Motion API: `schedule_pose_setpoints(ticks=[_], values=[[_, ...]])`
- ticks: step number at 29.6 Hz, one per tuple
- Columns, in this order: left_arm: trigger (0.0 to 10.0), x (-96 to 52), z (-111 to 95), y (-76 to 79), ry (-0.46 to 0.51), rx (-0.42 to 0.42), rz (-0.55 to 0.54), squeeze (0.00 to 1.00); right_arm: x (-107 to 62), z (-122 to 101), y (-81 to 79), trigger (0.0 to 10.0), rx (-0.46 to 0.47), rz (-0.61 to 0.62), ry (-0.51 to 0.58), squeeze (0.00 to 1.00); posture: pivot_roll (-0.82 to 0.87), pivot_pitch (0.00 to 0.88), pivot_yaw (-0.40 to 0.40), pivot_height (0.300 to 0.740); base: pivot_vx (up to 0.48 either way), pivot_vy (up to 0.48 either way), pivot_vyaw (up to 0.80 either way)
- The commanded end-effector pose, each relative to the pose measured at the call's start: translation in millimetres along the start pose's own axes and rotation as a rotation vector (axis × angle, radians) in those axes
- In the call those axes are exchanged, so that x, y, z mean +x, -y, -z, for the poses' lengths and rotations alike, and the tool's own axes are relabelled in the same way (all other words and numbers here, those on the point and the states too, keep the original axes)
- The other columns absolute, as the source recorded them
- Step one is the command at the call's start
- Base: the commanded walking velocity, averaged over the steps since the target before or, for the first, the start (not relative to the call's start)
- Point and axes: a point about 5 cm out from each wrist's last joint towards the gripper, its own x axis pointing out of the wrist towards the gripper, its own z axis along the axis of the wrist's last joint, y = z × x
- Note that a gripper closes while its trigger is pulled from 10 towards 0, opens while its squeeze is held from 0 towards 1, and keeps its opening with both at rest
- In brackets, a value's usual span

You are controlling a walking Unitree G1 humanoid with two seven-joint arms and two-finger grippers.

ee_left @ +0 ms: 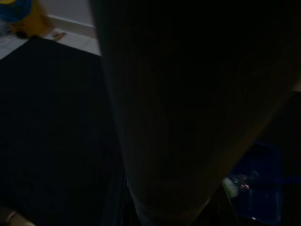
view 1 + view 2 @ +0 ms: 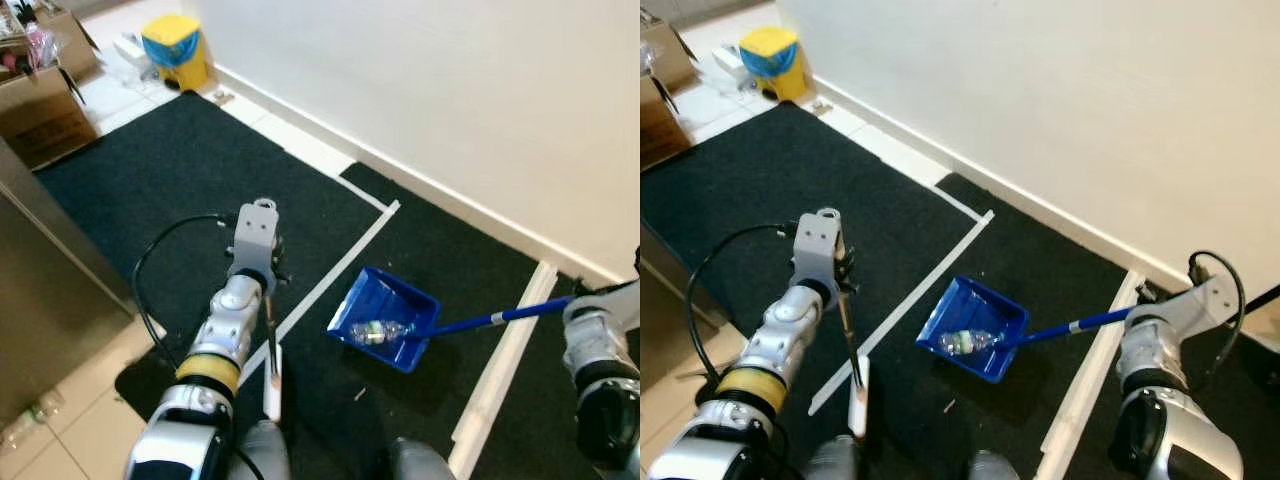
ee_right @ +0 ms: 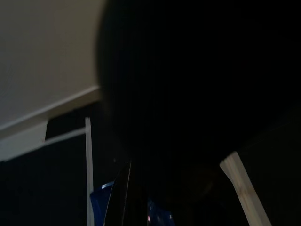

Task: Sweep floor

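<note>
White wall (image 2: 450,90) runs along the far side, white baseboard at its foot. Black carpet mats (image 2: 180,190) cover most of the floor (image 2: 70,420), split by white strips (image 2: 335,270); pale tile shows at near left and along the wall. Brown cardboard box (image 2: 45,110) sits far left, with a grey panel (image 2: 40,270) near it on the left edge. Yellow bin with blue bag (image 2: 176,48) stands far left on the tile by the wall. Left arm (image 2: 225,330) reaches forward over the left mat, black cable looped beside it; left tool (image 2: 268,262) holds a thin dark broom stick (image 2: 848,340) that slants down toward the near side and ends at a white brush head (image 2: 858,400) resting on the mat edge. Fingers are clamped on the stick as far as the head views show. Right arm (image 2: 1165,340) is at the right edge; right tool (image 2: 590,300) sits at the end of the blue handle (image 2: 490,320), but I cannot tell whether it's closed on it. Blue dustpan (image 2: 385,318) lies on the middle mat, between the two white strips, handle running right. Clear crushed plastic bottle (image 2: 375,331) lies inside the pan. Small pale scrap (image 2: 359,394) on the mat just near of the pan. Both wrist views are mostly dark; left wrist view catches the dustpan dimly.
</note>
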Motion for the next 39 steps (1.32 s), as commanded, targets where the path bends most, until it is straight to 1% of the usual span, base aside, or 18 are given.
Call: schedule_pose_setpoints(ticks=[1,6,11,14,15,17,20,30,39], values=[[10.0,1.0,-2,2.7,0.011,-0.005,-0.002,0.0,1.1,-6,-11.4,10.0,0.013,-0.044,0.024,0.0,0.1,0.002,-0.051,0.74,0.0,-0.48,0.0],[10.0,1.7,-1,3.8,0.01,-0.008,-0.01,0.0,1.3,-7,-14.5,10.0,0.019,-0.059,0.025,0.0,0.09,0.002,-0.053,0.74,0.0,-0.48,0.0],[10.0,2.8,-1,5.8,0.01,-0.007,-0.009,0.0,1.6,-10,-16.7,10.0,0.05,-0.072,0.036,0.0,0.09,0.0,-0.052,0.74,0.0,-0.48,0.0],[10.0,3.6,-2,6.8,0.011,-0.004,-0.002,0.0,2.0,-12,-11.5,10.0,0.149,-0.04,0.051,0.0,0.08,0.0,-0.043,0.74,0.0,-0.48,0.0],[10.0,3.6,-2,6.8,0.011,-0.004,-0.002,0.0,2.0,-12,-11.5,10.0,0.149,-0.04,0.051,0.0,0.08,0.0,-0.043,0.74,0.0,-0.48,0.0],[10.0,3.9,-2,7.1,0.01,0.0,0.004,0.0,2.0,-12,-6.9,10.0,0.192,-0.016,0.052,0.0,0.08,0.0,-0.034,0.74,0.0,-0.48,0.0],[10.0,4.3,-2,7.5,0.009,0.009,0.012,0.0,1.7,-12,-3.0,10.0,0.194,-0.007,0.055,0.0,0.08,0.0,-0.034,0.74,0.0,-0.48,0.0],[10.0,4.1,-1,9.5,0.009,0.015,0.026,0.0,1.0,-9,2.5,10.0,0.187,0.006,0.047,0.0,0.08,0.0,-0.024,0.74,0.0,-0.48,0.0],[10.0,4.2,1,14.1,0.008,0.011,0.035,0.0,1.9,-13,1.8,10.0,0.188,0.0,0.053,0.0,0.07,0.0,-0.026,0.74,0.0,-0.48,-0.78]])
